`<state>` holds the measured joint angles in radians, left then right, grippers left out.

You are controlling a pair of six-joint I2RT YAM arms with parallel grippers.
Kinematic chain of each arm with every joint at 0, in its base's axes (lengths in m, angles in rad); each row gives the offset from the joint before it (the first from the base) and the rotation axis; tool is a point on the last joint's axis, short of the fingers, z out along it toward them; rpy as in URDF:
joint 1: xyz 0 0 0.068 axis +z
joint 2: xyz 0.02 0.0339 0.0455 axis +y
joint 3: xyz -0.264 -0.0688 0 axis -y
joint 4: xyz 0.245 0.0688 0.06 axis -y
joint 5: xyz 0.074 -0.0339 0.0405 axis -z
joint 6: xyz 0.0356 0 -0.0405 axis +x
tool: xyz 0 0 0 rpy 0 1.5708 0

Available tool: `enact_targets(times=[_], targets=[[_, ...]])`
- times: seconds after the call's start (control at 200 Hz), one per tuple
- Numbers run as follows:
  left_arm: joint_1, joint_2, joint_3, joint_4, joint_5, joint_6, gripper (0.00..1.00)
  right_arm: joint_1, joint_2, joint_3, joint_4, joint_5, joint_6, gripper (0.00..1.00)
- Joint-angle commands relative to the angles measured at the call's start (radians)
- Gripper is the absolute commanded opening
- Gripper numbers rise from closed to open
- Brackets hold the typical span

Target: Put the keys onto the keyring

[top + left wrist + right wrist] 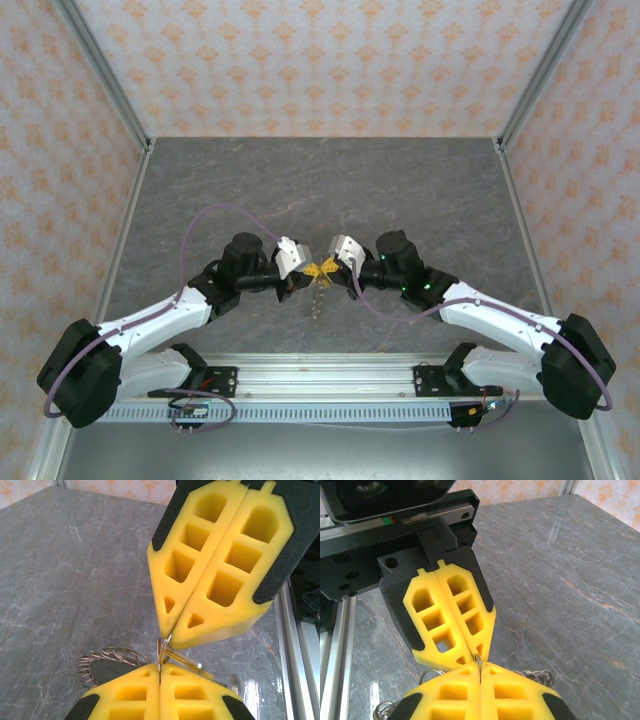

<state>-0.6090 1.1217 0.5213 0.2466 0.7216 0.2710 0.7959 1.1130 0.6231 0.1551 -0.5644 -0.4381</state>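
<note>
My left gripper (312, 269) and right gripper (328, 267) meet tip to tip above the middle of the table. Both are shut on the keyring (164, 649), which here looks like a small thin silver wire ring standing on edge between the two pairs of yellow fingers. In the right wrist view the keyring (478, 659) barely peeks out where the tips touch. A slim metal key blade (186, 659) slants off the ring; its head is hidden by the fingers. A bunch of silver wire loops (107, 659) hangs below the grippers, over the table.
The grey marbled table (320, 190) has patterned walls on three sides. The aluminium rail (320, 375) with both arm bases runs along the near edge. More wire loops (536, 675) show beside my right fingers.
</note>
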Motion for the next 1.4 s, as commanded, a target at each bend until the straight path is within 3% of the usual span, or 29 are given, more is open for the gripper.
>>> enact_targets(times=[0.0, 0.46, 0.741, 1.146, 1.396], targets=[[-0.011, -0.013, 0.023, 0.032, 0.011, 0.022, 0.00, -0.001, -0.004, 0.023, -0.029, 0.084, 0.019, 0.00], [-0.011, -0.014, 0.028, 0.013, 0.013, 0.040, 0.00, -0.001, 0.016, 0.066, -0.144, 0.213, 0.081, 0.00], [-0.011, -0.014, 0.029, 0.004, 0.015, 0.051, 0.00, -0.001, 0.055, 0.152, -0.271, 0.203, 0.141, 0.00], [-0.012, -0.004, 0.039, 0.002, 0.031, 0.062, 0.00, -0.003, 0.123, 0.199, -0.354, 0.112, 0.014, 0.01], [-0.012, -0.003, 0.039, 0.005, 0.032, 0.065, 0.00, -0.006, 0.114, 0.195, -0.369, 0.175, -0.002, 0.12]])
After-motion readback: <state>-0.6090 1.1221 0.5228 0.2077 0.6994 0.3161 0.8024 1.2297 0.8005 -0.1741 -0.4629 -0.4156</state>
